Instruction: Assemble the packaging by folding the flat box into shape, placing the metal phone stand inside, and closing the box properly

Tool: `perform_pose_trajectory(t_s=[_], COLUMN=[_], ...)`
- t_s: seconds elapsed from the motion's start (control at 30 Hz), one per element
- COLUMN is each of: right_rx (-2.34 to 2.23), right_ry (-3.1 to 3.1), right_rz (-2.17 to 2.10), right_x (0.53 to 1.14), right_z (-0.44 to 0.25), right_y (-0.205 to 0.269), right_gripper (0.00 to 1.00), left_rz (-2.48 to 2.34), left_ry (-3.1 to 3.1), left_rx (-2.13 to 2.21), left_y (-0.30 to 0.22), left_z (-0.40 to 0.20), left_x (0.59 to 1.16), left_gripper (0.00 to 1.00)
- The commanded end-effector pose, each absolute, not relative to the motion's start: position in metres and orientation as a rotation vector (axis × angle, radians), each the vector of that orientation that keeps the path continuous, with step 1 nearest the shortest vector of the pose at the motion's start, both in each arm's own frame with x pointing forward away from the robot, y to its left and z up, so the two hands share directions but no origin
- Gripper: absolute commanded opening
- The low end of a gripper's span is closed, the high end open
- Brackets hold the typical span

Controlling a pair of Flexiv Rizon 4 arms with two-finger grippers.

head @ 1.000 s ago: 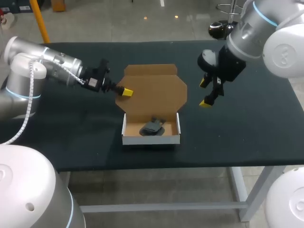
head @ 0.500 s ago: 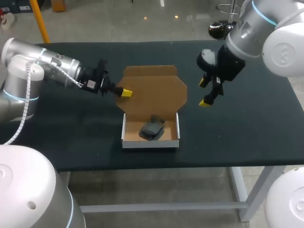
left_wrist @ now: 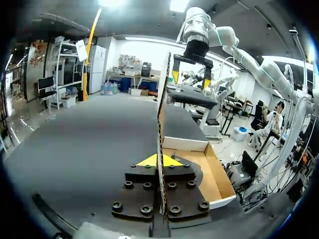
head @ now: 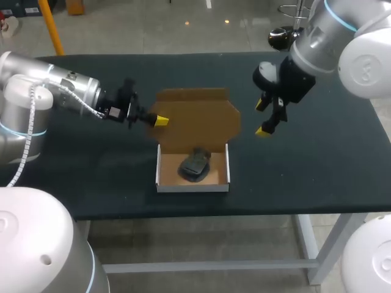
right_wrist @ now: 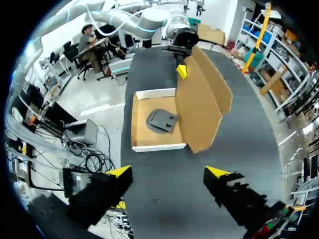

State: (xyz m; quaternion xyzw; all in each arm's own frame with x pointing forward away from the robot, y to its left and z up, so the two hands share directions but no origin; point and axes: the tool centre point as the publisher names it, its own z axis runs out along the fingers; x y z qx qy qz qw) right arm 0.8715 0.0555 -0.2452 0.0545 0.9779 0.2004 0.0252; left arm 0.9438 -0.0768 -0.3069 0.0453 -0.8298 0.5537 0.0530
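A cardboard box (head: 192,185) with white walls stands at the table's middle, and the dark metal phone stand (head: 194,166) lies inside it. Its brown lid (head: 198,119) rises from the back wall, tilted up. My left gripper (head: 160,120) is shut on the lid's left edge. In the left wrist view the lid (left_wrist: 161,124) runs edge-on through my left gripper (left_wrist: 160,161), with the box (left_wrist: 214,179) beside it. My right gripper (head: 263,118) hangs open above the table, right of the lid. In its own view my right gripper (right_wrist: 168,172) is apart from the box (right_wrist: 155,147), stand (right_wrist: 162,120) and lid (right_wrist: 202,99).
The black table (head: 317,159) stretches bare to the right of the box and in front of it. The table's front edge lies close in front of the box's front wall. Both arms come in from the sides.
My left gripper has drawn slightly left and up with the lid, which now stands steeper. The box has shifted a little. The right arm has stayed in place.
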Motion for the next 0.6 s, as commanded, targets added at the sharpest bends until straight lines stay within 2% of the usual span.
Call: perform_pose_trajectory(t_s=[0.03, 0.6], right_rx=[0.165, 0.103], right_ry=[3.024, 3.001], right_rz=[0.614, 0.538], right_x=[0.87, 0.883], right_z=[-0.241, -0.218], right_y=[0.054, 0.065], right_gripper=[1.0, 1.0], left_rz=[1.684, 1.695], left_ry=[-2.528, -2.532], left_rx=[0.143, 0.137], left_y=[-0.076, -0.076], left_z=[-0.305, -0.305], left_x=[0.941, 0.939], left_gripper=[0.0, 0.0])
